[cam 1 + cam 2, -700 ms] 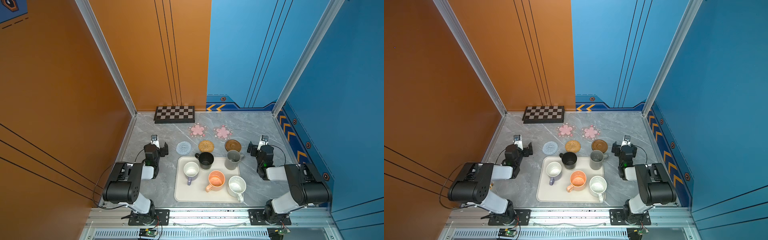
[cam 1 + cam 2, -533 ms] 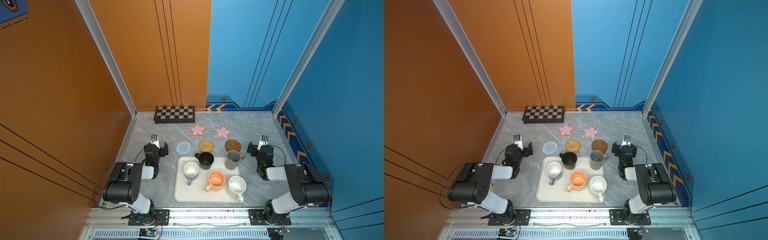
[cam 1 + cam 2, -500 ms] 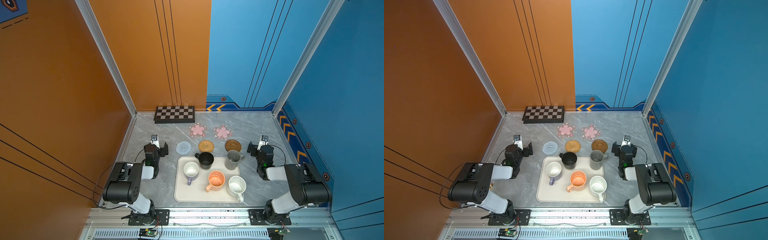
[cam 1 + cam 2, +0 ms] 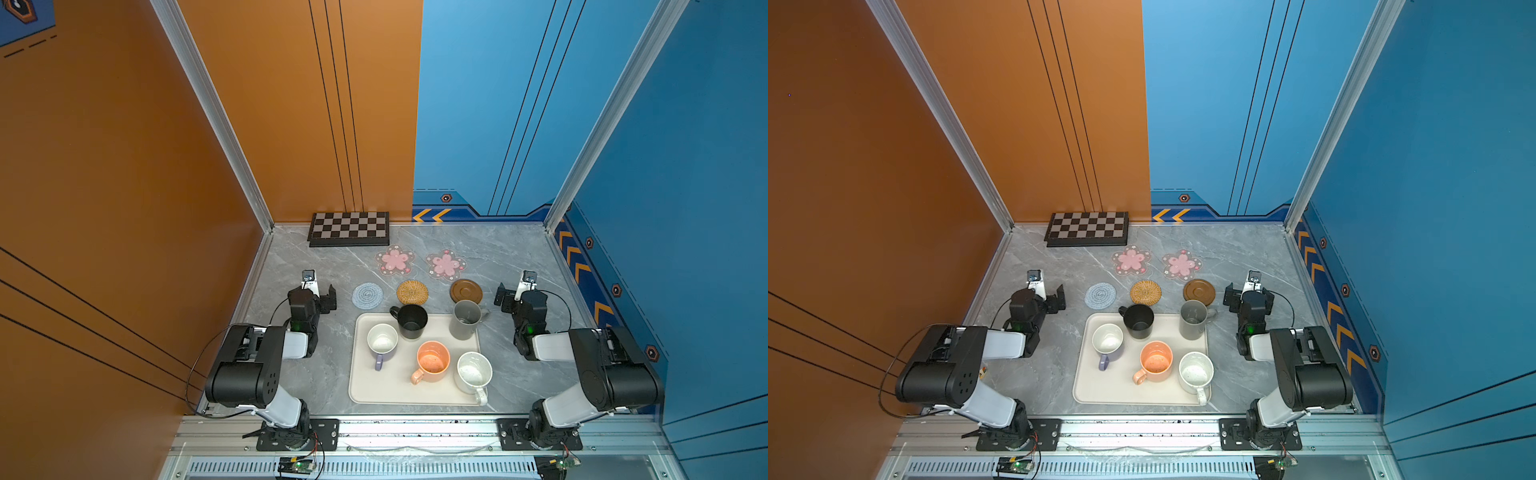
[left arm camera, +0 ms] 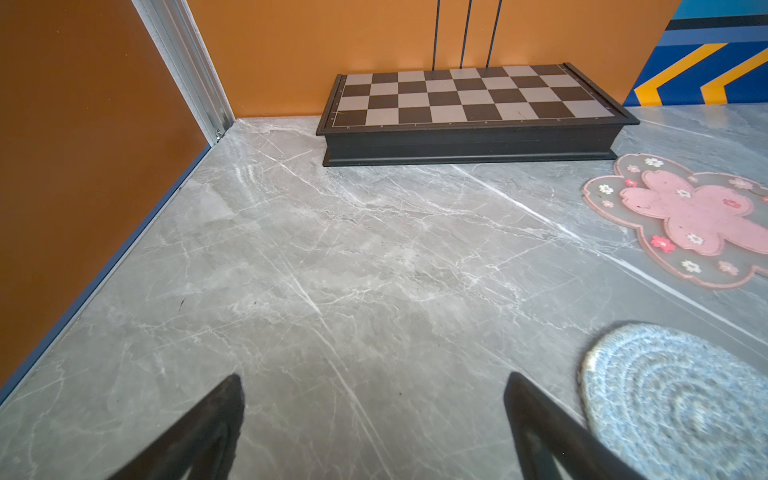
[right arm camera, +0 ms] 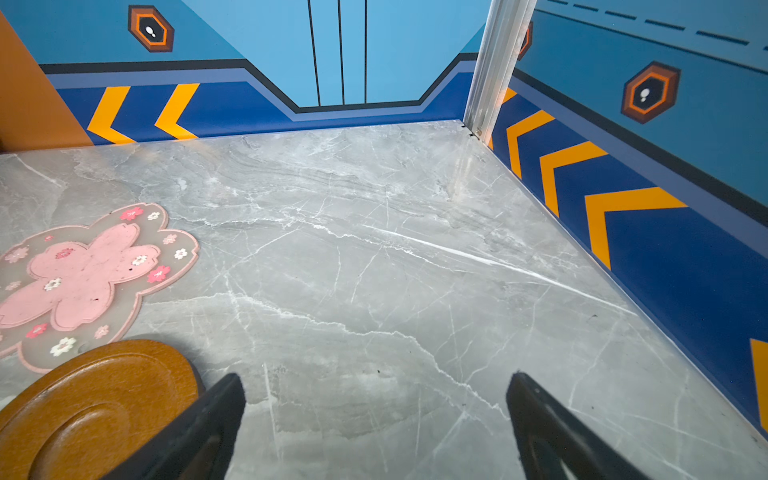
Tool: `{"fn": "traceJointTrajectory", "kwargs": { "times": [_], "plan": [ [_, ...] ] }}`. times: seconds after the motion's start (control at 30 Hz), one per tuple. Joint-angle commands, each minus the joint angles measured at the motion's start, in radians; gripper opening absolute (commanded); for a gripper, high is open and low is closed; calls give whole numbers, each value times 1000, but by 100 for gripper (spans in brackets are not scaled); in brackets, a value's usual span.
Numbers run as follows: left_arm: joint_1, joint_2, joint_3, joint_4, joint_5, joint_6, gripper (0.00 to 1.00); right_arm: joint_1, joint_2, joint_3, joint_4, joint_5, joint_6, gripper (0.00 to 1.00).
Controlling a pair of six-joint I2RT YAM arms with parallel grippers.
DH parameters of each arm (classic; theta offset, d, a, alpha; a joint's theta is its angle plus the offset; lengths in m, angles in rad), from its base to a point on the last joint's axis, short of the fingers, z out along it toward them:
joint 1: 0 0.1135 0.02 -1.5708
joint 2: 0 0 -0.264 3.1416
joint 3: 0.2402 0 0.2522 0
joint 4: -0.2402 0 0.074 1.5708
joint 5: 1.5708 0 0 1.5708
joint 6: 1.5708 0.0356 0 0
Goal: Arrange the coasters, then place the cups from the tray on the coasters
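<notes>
Shows the pale-blue coaster (image 4: 367, 295) flat on the counter (image 4: 498, 257), at three o'clock just beside the wide-spread, empty left end effector (image 5: 374, 380), well apart from the equally wide right end effector (image 6: 374, 380).

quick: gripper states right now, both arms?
Left gripper: jaws open, holding nothing.
Right gripper: jaws open, holding nothing.
</notes>
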Motion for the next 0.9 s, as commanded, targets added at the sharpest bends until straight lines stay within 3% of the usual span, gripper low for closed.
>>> {"fn": "traceJointTrajectory", "kwargs": {
  "times": [0.0,0.73,0.87],
  "plan": [
    [-2,5,-4,17,-17,15,98,-7,3,6,-1,-12,1,100],
    [14,-7,-4,11,42,16,98,-7,3,7,-1,-12,0,100],
    [0,-87,2,-63,-54,6,98,-7,3,6,-1,-12,0,100]
  ]
}}
